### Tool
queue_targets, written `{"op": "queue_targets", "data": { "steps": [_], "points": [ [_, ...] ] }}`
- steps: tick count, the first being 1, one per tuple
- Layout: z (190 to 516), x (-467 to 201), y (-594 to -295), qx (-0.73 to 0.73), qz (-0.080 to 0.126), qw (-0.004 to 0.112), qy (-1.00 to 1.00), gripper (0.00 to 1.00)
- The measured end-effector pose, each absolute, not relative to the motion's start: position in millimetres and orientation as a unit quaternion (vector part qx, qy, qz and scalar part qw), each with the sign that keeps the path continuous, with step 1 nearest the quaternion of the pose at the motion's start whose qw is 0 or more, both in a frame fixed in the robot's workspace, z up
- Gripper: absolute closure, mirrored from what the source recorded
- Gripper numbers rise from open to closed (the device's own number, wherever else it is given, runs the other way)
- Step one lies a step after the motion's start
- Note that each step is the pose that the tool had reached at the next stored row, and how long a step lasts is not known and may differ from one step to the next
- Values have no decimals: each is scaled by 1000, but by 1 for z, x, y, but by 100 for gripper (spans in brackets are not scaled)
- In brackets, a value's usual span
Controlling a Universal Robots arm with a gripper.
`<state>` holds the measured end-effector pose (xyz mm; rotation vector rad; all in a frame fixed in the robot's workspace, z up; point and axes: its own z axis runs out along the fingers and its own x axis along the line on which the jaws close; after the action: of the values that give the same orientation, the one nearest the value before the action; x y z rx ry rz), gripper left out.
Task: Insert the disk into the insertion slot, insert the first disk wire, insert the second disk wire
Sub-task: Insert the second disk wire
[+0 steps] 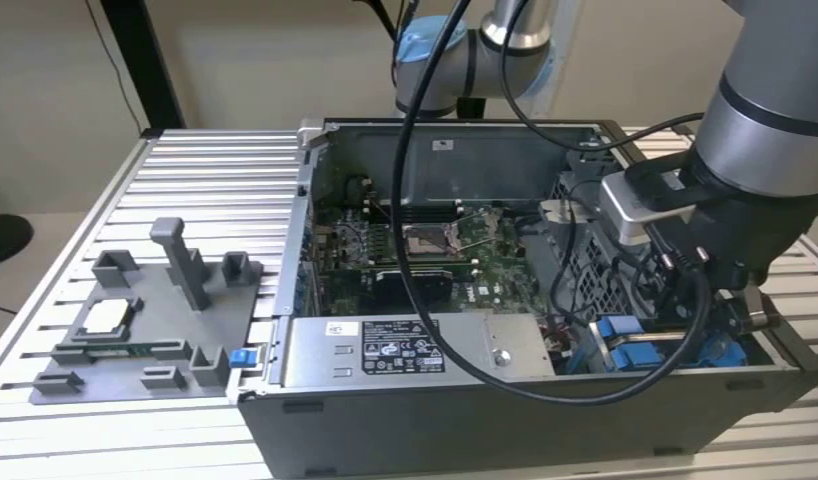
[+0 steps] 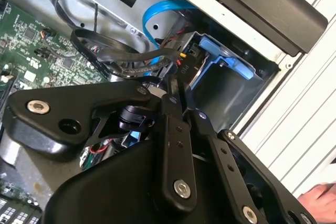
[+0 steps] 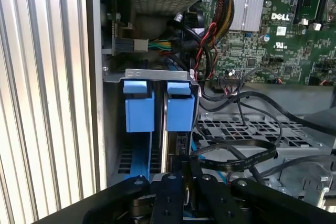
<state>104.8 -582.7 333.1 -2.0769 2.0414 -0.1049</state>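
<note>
Setting: robotics lab or test cell for computer assembly. Evidence: an industrial robot arm [image 1: 769, 130] with cabling is stationed over a surface [image 1: 196, 170] built of ribbed aluminium extrusion, not furniture. An open desktop computer case [image 1: 516, 400] sits on it, side panel off, motherboard [image 1: 423, 260] and power-supply box [image 1: 409, 350] exposed. Beside the case, on the exterior view's left, stands a grey fixture plate [image 1: 129, 330] with moulded holders. Plain beige wall [image 1: 276, 60] behind. A person's hand [image 2: 320, 199] shows at the edge in the second wrist view.
</note>
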Motion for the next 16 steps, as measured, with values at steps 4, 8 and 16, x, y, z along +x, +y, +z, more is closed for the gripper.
{"op": "queue_targets", "data": {
  "steps": [4,8,16],
  "points": [
    [334,105,-583,-708,-36,113,696,100],
    [336,105,-583,-708,-34,113,696,100],
    [340,105,-583,-708,-33,113,696,100]
  ]
}}
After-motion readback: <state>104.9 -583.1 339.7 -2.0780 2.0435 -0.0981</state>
